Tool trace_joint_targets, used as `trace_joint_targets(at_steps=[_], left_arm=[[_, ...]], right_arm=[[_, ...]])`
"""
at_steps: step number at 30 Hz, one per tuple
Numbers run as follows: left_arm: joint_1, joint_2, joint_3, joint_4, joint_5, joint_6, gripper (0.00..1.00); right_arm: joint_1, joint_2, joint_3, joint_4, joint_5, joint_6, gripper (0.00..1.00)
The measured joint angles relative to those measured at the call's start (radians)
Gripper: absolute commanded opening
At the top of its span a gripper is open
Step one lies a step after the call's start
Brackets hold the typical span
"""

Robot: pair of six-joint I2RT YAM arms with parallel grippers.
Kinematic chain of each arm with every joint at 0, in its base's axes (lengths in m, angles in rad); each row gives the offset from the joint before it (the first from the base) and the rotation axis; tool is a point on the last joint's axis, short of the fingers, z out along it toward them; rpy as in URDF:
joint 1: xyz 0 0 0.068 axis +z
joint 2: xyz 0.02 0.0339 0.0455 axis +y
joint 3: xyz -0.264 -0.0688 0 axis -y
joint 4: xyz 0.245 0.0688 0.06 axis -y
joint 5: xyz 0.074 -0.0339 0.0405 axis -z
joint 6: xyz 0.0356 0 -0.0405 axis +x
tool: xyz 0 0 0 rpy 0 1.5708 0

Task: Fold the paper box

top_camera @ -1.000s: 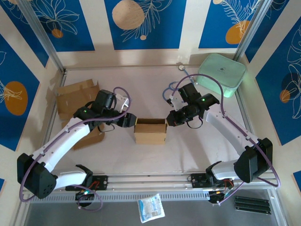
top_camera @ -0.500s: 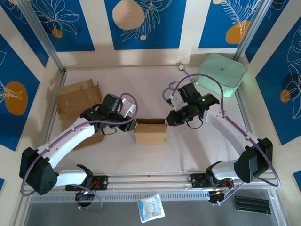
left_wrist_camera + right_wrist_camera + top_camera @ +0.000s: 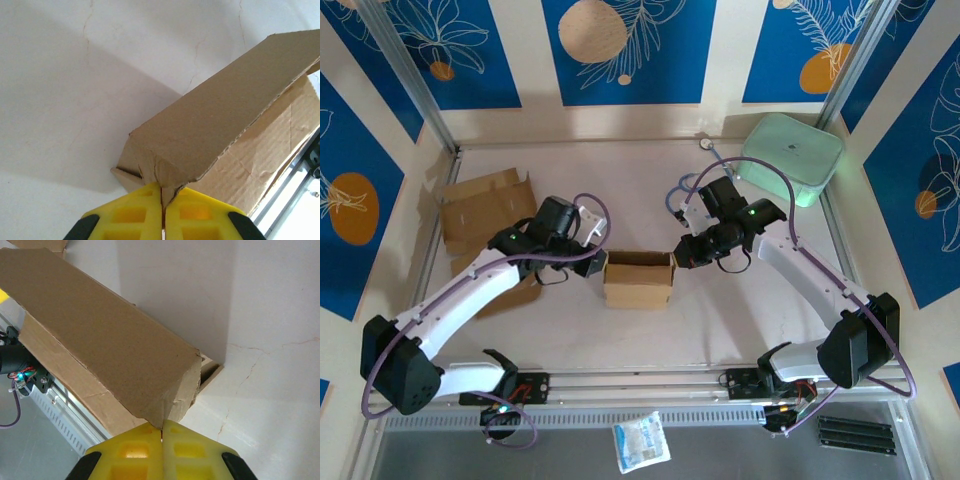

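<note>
A brown paper box [image 3: 638,281] stands in the middle of the table, its top open toward the camera. My left gripper [image 3: 598,263] is at its left end, and my right gripper [image 3: 678,255] at its right end. In the left wrist view the yellow fingers [image 3: 135,210] are shut on the creased corner of the box's [image 3: 215,125] end flap, at the left gripper [image 3: 162,189]. The right wrist view has the right gripper [image 3: 162,426] pinched shut on the lower corner of the box [image 3: 100,340], which rises away from it.
Flat cardboard blanks [image 3: 480,212] lie at the left, partly under my left arm. A pale green lidded container [image 3: 792,156] sits at the back right. A small plastic bag [image 3: 640,441] and black strips [image 3: 855,432] lie beyond the table's near rail.
My left gripper has closed on the left end of the box, and its wrist has moved slightly back. The right arm and gripper have stayed still.
</note>
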Motion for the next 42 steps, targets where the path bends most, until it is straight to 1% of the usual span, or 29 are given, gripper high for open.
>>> trace_joint_targets(at_steps=[3,4,6,11,12,17,20,23,27,30,35,38,42], left_arm=[[0.000,0.003,0.037,-0.029,0.000,-0.003,0.08],[0.000,0.006,0.049,-0.035,0.001,-0.007,0.08],[0.000,0.010,0.061,-0.038,0.001,-0.012,0.08],[0.000,0.016,0.061,-0.040,0.001,-0.018,0.08],[0.000,0.018,0.058,-0.038,0.001,-0.018,0.07],[0.000,0.023,0.026,-0.035,0.000,-0.018,0.07],[0.000,0.024,0.019,-0.035,0.000,-0.018,0.07],[0.000,0.024,0.019,-0.034,0.000,-0.018,0.07],[0.000,0.025,0.019,-0.033,0.000,-0.018,0.07],[0.000,0.027,0.019,-0.032,0.000,-0.018,0.07],[0.000,0.040,0.019,-0.030,0.000,-0.018,0.07],[0.000,0.040,0.021,-0.028,0.001,-0.019,0.07],[0.000,0.040,0.028,-0.033,0.001,-0.023,0.07]], right_arm=[[0.001,0.000,0.000,-0.001,0.000,0.000,0.00],[0.001,0.000,0.000,-0.002,0.000,0.000,0.02],[0.001,0.000,0.000,-0.003,0.003,0.004,0.09],[0.001,0.000,-0.002,0.003,-0.014,0.040,0.19],[0.001,0.000,-0.005,0.010,-0.023,0.053,0.22],[0.001,-0.005,-0.046,0.044,-0.045,0.115,0.43],[0.001,-0.019,-0.077,0.058,-0.054,0.148,0.52],[0.004,-0.040,-0.105,0.069,-0.066,0.175,0.59],[0.016,-0.060,-0.137,0.088,-0.081,0.201,0.78],[0.022,-0.069,-0.160,0.105,-0.098,0.220,0.82],[0.031,-0.072,-0.204,0.134,-0.112,0.255,0.83],[0.040,-0.072,-0.222,0.153,-0.111,0.278,0.81],[0.055,-0.069,-0.242,0.179,-0.105,0.301,0.74]])
